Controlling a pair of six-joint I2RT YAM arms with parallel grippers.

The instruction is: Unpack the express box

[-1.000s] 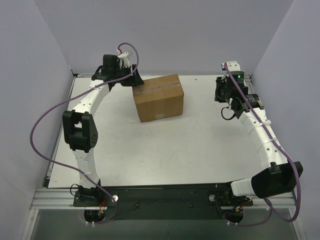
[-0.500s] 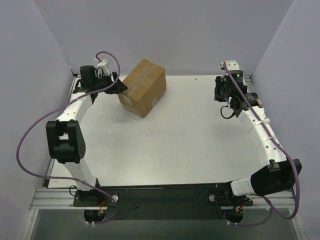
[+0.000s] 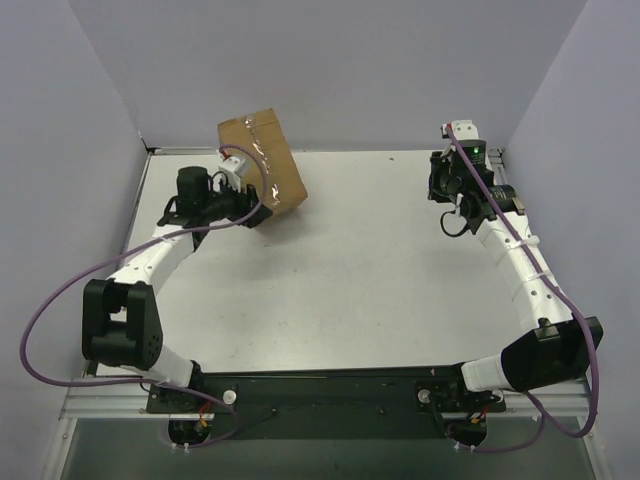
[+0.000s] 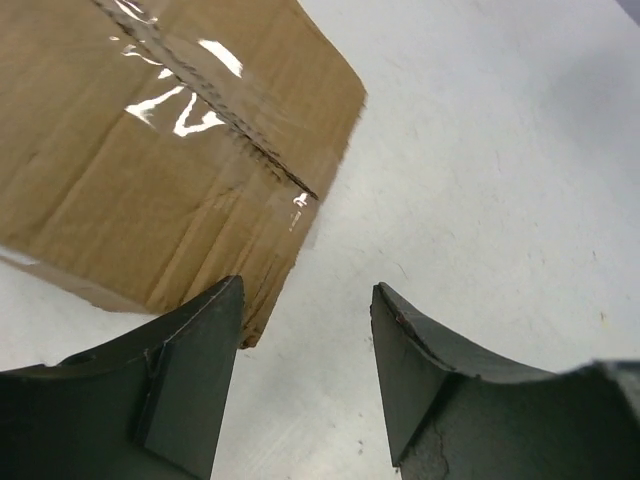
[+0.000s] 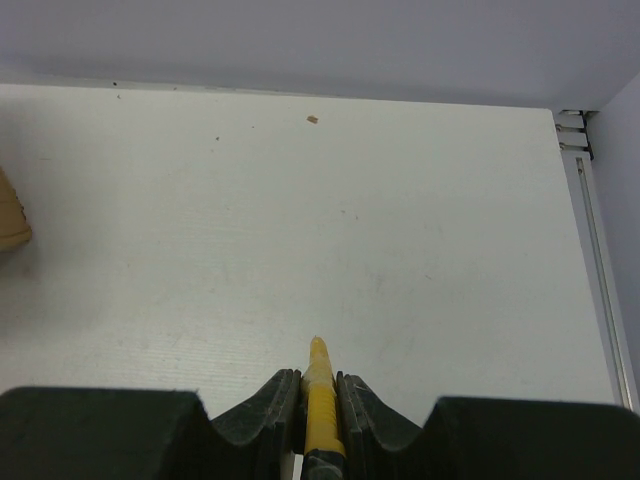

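— The brown corrugated cardboard express box (image 4: 110, 200)?
— Matt, rough paper. Its clear tape strip (image 4: 185, 110) shines glossy.
— And the white tabletop (image 5: 300, 230)?
— Smooth, matt, faintly speckled. The slim yellow plastic knife (image 5: 320, 400) looks smooth.

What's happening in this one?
The left gripper sits open beside the brown taped cardboard express box, which stands tipped up at the far left of the white table; nothing is between its fingers. The right gripper hangs at the far right, shut on a slim yellow utility knife. The box's flaps are closed under clear tape.
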